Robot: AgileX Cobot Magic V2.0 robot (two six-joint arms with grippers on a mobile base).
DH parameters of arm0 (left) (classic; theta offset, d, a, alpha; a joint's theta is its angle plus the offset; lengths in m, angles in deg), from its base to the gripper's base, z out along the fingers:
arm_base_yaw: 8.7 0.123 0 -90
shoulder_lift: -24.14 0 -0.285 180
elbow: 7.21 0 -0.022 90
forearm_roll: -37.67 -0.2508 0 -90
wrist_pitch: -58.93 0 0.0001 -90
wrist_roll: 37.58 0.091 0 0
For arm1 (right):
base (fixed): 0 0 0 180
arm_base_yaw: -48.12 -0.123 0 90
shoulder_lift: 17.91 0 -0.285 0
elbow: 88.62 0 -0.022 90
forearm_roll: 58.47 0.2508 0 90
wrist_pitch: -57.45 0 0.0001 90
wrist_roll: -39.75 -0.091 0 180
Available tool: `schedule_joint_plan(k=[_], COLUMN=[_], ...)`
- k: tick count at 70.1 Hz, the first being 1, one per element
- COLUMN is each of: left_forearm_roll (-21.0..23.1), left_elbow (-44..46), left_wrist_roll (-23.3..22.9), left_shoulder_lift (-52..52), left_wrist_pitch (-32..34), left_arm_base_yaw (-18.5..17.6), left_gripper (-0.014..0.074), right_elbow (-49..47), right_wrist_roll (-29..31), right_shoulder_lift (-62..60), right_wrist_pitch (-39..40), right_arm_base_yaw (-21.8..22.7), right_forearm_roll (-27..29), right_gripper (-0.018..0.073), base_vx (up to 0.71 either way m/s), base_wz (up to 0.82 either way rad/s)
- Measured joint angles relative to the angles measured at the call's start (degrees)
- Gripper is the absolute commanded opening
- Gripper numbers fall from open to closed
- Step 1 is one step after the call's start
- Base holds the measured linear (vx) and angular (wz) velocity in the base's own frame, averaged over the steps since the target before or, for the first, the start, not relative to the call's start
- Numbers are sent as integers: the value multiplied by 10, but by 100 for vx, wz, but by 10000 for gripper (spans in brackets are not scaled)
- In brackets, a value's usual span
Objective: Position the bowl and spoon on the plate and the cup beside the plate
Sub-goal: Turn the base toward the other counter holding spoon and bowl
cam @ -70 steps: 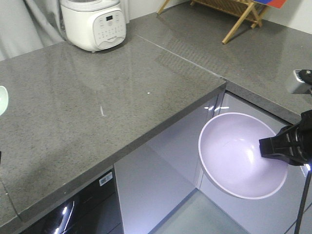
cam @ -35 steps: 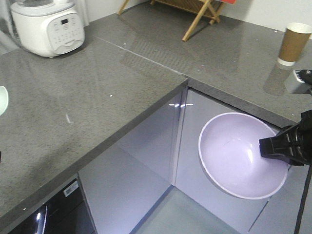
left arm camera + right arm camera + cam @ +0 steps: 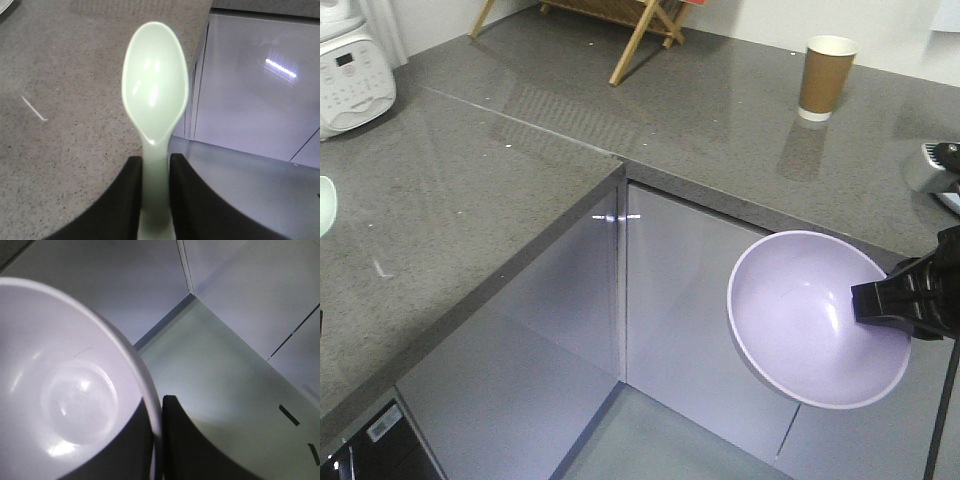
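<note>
My right gripper (image 3: 865,303) is shut on the rim of the lavender bowl (image 3: 810,315), holding it tilted in the air in front of the cabinet doors; the wrist view shows one finger inside the bowl (image 3: 65,395) and one outside, right gripper (image 3: 157,405). My left gripper (image 3: 156,165) is shut on the handle of the pale mint-green spoon (image 3: 155,90), held over the counter edge; only its tip (image 3: 325,205) shows at the front view's left edge. The brown paper cup (image 3: 825,77) stands upright on the far counter. The plate is only just in view at the front view's right edge.
An L-shaped grey speckled countertop (image 3: 470,200) runs left and back, with grey cabinet doors (image 3: 690,290) below its inner corner. A white rice cooker (image 3: 350,60) sits far left. A wooden folding rack (image 3: 630,25) stands at the back. A plate lies at the right edge.
The whole view has swung to the right: the rice cooker slid to the far left, and the cup came further into view. Both grippers keep their places in frame, still holding bowl and spoon.
</note>
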Motion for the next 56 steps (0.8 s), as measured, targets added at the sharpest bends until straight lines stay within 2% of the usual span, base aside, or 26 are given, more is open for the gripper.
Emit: schedule_joint_plan(k=[56], left_forearm_roll=[0], left_elbow=[0], left_wrist_roll=[0], left_shoulder_lift=[0], left_wrist_pitch=[0], left_arm_base_yaw=[0], left_gripper=[125], right_elbow=[0], right_wrist_roll=[0], right_shoulder_lift=[0], right_wrist_pitch=[0], right_arm_base_yaw=[0], right_forearm_roll=[0], right_gripper=[-3], base_vx=[3], base_wz=[-23])
